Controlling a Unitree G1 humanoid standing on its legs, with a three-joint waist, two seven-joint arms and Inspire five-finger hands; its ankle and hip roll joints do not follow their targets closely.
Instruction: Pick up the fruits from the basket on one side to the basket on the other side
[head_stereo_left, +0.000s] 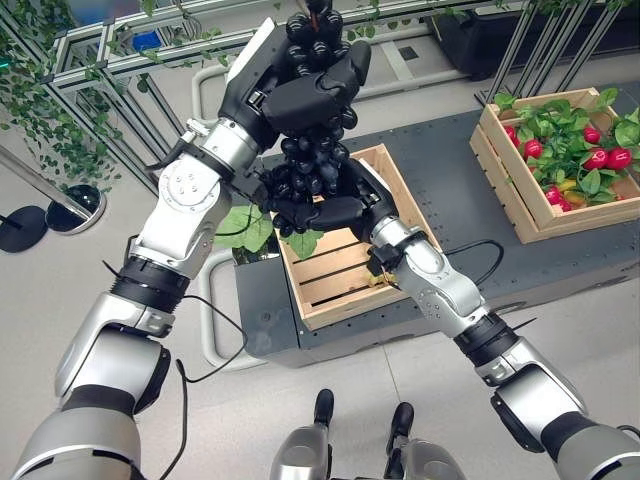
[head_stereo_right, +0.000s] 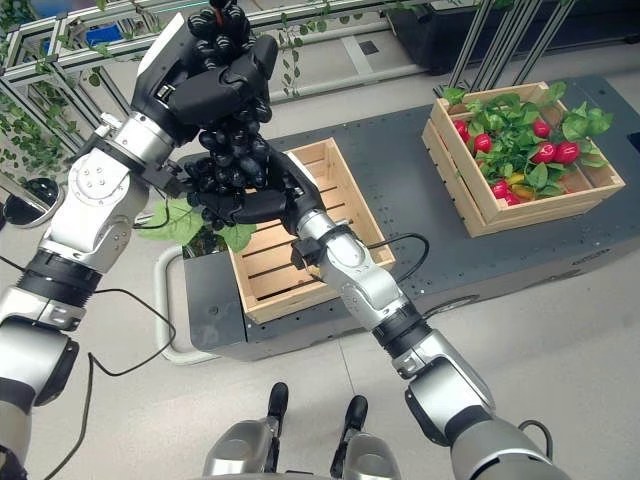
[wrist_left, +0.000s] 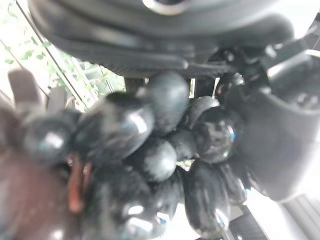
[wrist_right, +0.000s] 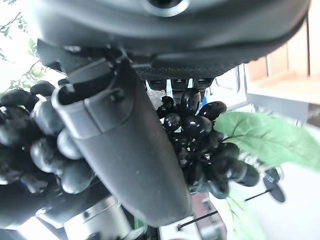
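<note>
Bunch of black grapes (head_stereo_left: 318, 150), with green leaves: held above the nearly empty wooden crate (head_stereo_left: 345, 260). Left hand (head_stereo_left: 310, 85) curled round its top; right hand (head_stereo_left: 320, 205) open at its lower part. Second wooden crate (head_stereo_left: 520, 190), well apart, holds red fruits (head_stereo_left: 605, 158) among leaves.
</note>
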